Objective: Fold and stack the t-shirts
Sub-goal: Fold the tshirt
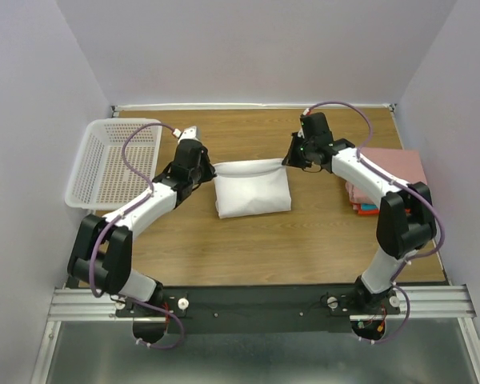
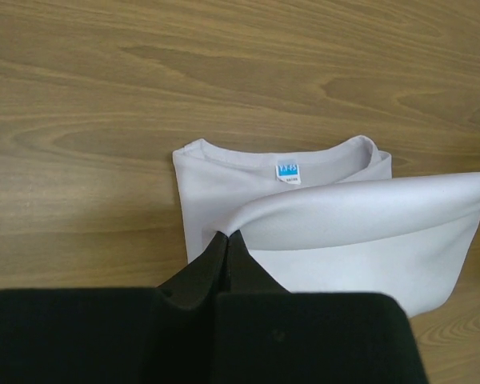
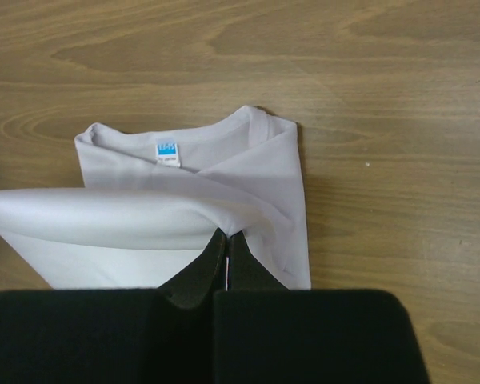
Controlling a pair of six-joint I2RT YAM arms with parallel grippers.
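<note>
A white t-shirt lies part-folded in the middle of the table, collar and blue label toward the far side. My left gripper is shut on its lifted left corner; the left wrist view shows the black tips pinching the raised fold of the white t-shirt. My right gripper is shut on the right corner, and in the right wrist view its tips pinch the white t-shirt. The held edge hangs between the two grippers above the lower layer. At the right edge sits a stack of folded t-shirts with a pink one on top and red-orange and blue edges below.
A white perforated basket stands at the far left of the table, close to my left arm. The wooden tabletop is bounded by walls at the back and both sides.
</note>
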